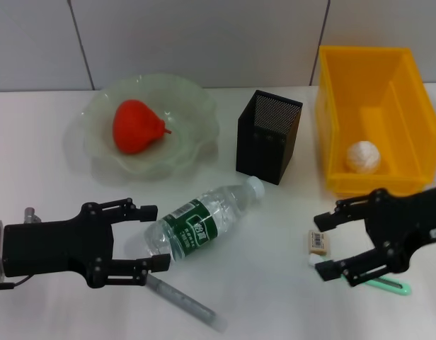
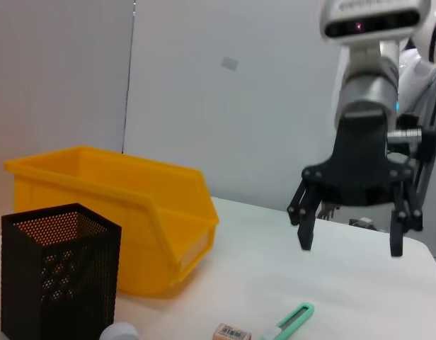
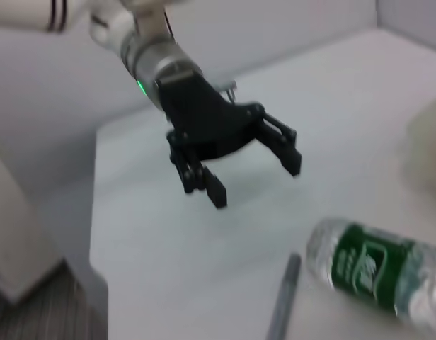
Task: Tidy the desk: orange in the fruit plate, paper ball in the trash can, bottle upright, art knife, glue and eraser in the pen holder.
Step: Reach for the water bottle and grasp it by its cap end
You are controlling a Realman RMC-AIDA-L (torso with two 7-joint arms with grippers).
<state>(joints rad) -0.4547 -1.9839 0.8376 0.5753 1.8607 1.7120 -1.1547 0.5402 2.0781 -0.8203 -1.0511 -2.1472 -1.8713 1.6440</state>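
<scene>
Lying on its side, the bottle [image 1: 202,227] is resting at the wide-open, empty left gripper [image 1: 153,237], while the right gripper [image 1: 323,244] is hovering open and empty beside the eraser [image 1: 318,241].

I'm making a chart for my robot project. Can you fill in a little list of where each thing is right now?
orange: in the plate
paper ball: in the yellow bin
bottle: lying on its side
eraser: on the desk, by the right hand
pen holder: upright, behind the bottle
left hand: open, at the bottle's base
right hand: open, hovering near the eraser
</scene>
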